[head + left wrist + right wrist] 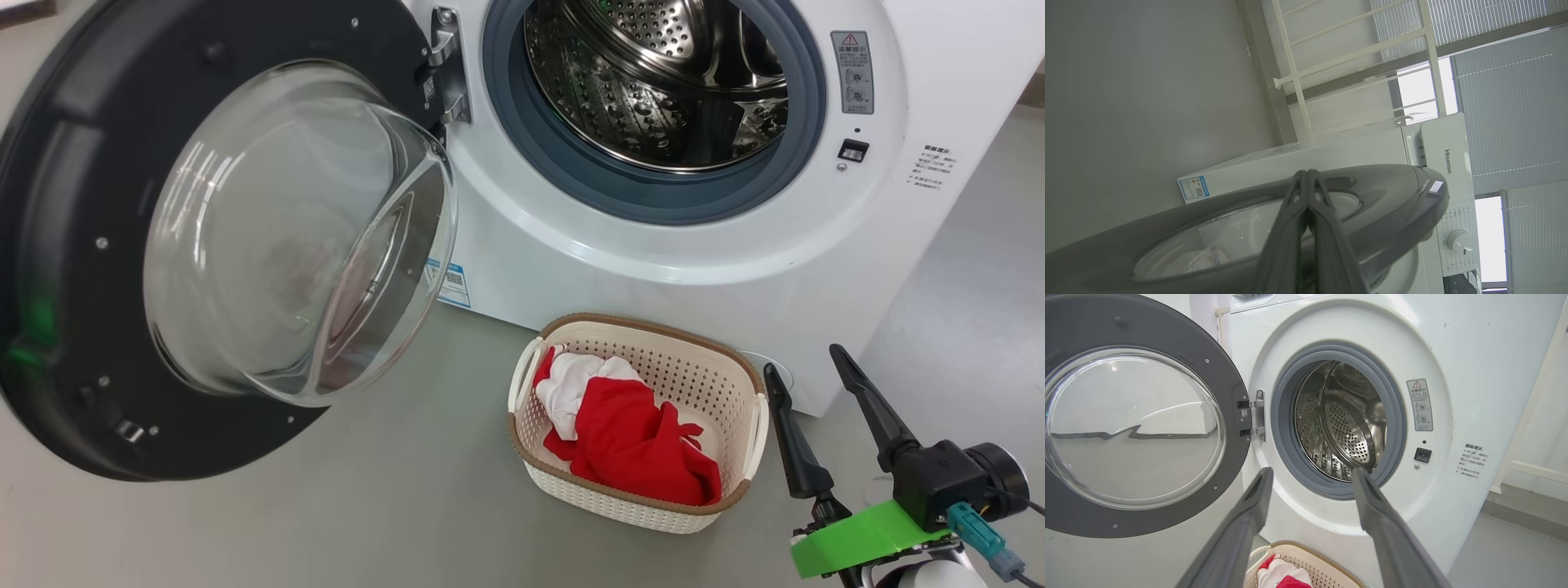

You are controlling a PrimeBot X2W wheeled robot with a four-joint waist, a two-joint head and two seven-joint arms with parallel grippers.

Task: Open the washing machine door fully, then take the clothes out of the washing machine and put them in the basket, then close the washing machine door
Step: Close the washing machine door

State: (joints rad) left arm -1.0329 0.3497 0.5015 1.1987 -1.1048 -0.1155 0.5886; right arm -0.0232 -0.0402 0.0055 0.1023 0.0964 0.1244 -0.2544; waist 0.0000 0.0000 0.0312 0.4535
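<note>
The washing machine [653,245] stands with its door [98,245] swung wide to the left and its steel drum [661,73] bare. Red and white clothes [629,433] lie in the cream basket [739,384] on the floor before it. My right gripper [808,376] hovers open just right of the basket, nothing between its fingers; in the right wrist view the right gripper [1310,477] points at the drum [1343,420], with the basket [1327,565] below. In the left wrist view my left gripper [1307,173] is shut and empty, against the door's outer face [1392,196].
Grey floor [367,506] spreads to the left of and in front of the basket. A white railing [1355,53] and window blinds rise behind the machine. A pale wall and skirting [1535,469] stand to the machine's right.
</note>
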